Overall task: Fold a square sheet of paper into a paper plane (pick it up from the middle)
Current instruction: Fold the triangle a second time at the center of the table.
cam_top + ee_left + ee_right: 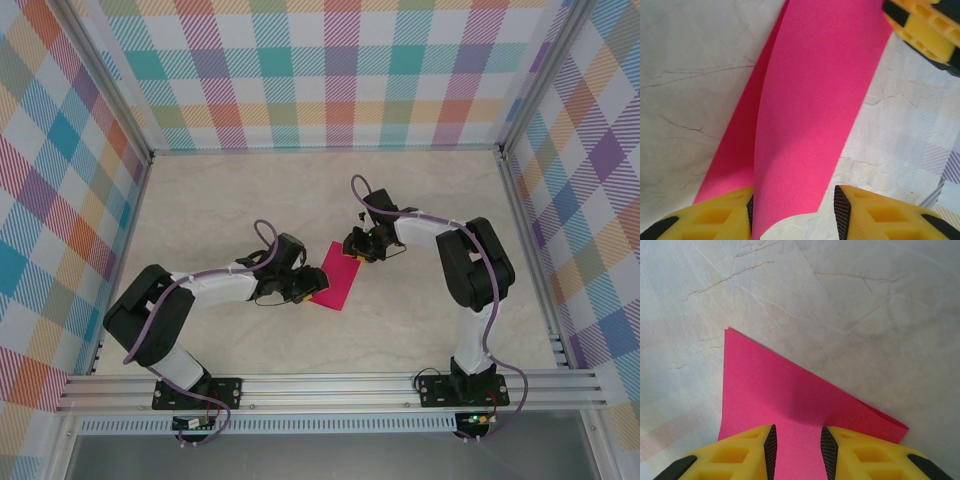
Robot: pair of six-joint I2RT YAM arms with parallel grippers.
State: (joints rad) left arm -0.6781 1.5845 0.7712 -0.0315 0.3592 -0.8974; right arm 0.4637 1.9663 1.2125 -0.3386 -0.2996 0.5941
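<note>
The square sheet of paper (335, 282), magenta-pink, lies folded double on the table between both arms. My left gripper (308, 290) is at its near-left end. In the left wrist view the upper layer (815, 100) curls up between the jaws of the left gripper (792, 212), leaning on the left pad while the right pad stands clear of it. My right gripper (358, 250) is at the far end. Its fingers rest apart on the paper (770, 385), which runs flat between them at the right gripper (797, 450).
The pale marbled tabletop (250, 200) lies all round the sheet. Checked walls (320, 70) and metal rails close in three sides. One yellow finger of the right gripper (927, 27) shows at the far end of the paper.
</note>
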